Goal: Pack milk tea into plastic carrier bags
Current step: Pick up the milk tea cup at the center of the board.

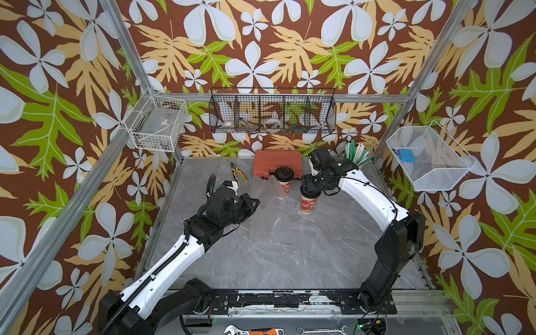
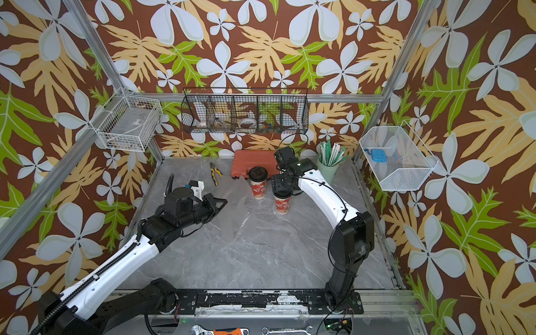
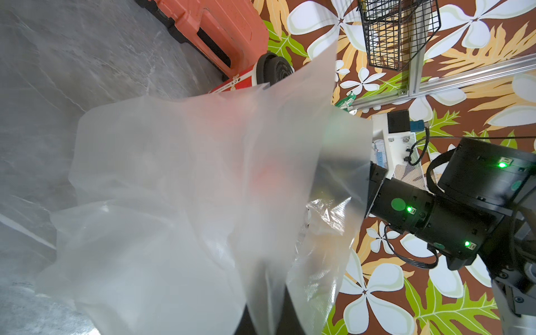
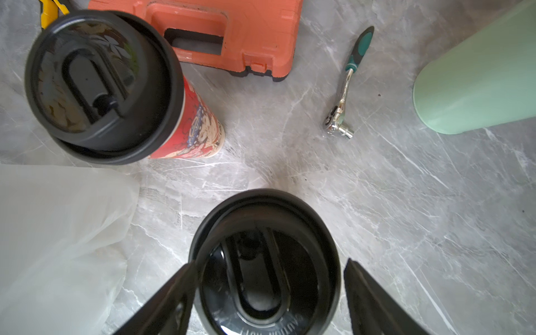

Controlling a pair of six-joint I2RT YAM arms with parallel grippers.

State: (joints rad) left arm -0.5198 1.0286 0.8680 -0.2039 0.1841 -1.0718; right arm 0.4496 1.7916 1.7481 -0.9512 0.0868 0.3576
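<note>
cup pickup in hand: right gripper [image 4: 271, 262] jaws spread astride lower-centre cup [image 4: 261, 220]; left gripper [image 1: 256, 202] pinched on bag [image 3: 174, 188]. closure needed next.

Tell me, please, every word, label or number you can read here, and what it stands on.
"CAUTION HOT": embossed on the black domed plastic lid of the red paper cup under the right gripper.
Label on the clear plastic box in the white wire basket: too small to read.
Print on the other red paper cup: blurred.
</note>
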